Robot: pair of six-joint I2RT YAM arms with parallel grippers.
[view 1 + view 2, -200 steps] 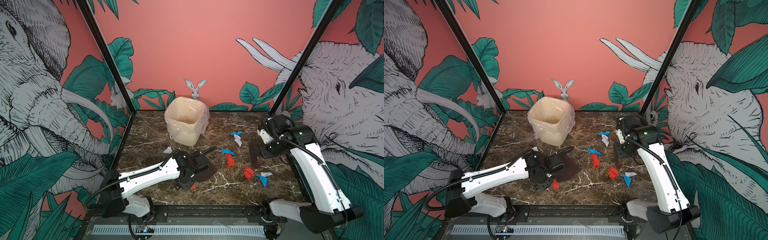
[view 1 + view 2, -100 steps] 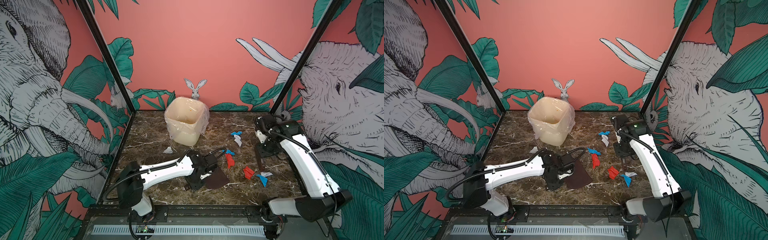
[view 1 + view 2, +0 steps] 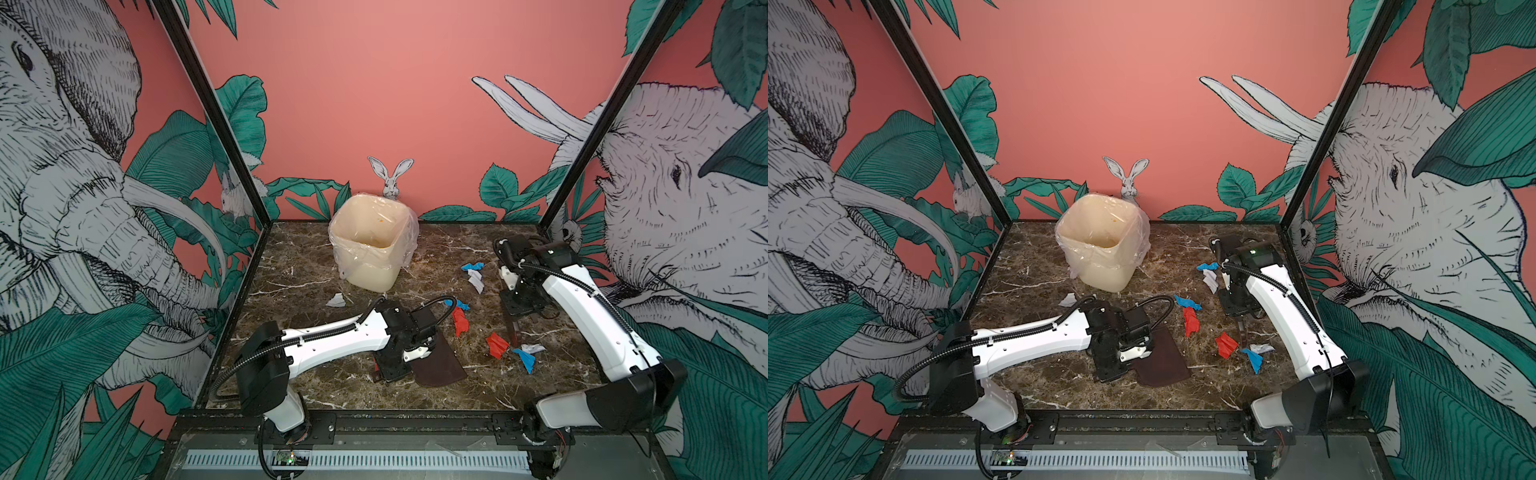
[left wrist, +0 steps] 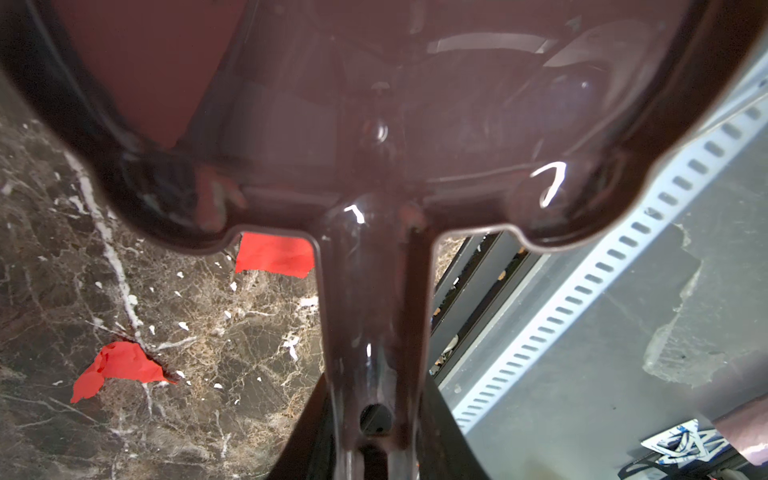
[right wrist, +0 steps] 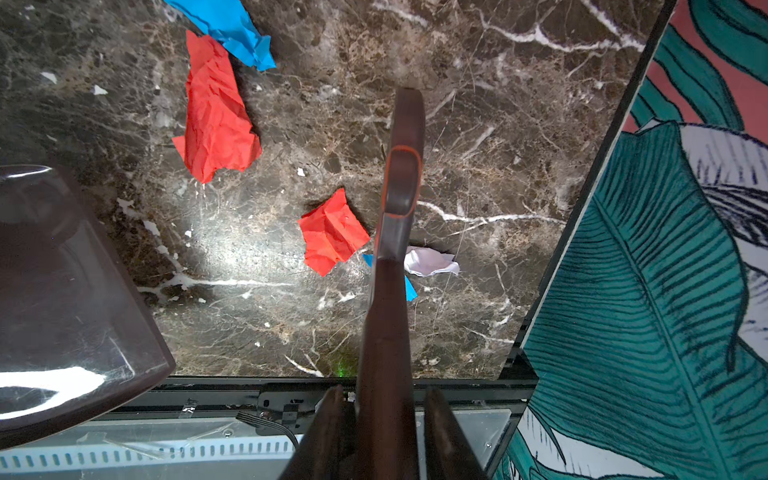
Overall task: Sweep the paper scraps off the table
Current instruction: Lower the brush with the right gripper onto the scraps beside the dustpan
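Both top views: left tool (image 3: 409,358) is clamped on a brown dustpan (image 3: 442,368) low on the worktop (image 3: 299,257), and the paper scraps (image 3: 496,345) are mostly scattered to its right, near the right tool (image 3: 515,311). Left wrist: dustpan handle in the grip, a red scrap (image 4: 274,255) just beside it. Right wrist: right tool pinching a slim brown brush (image 5: 399,187), scraps right next to it.

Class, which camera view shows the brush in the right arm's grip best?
The right wrist view: the brush crosses the middle, close and sharp. In both top views it is a small dark sliver. The left wrist view shows the dustpan, no brush.
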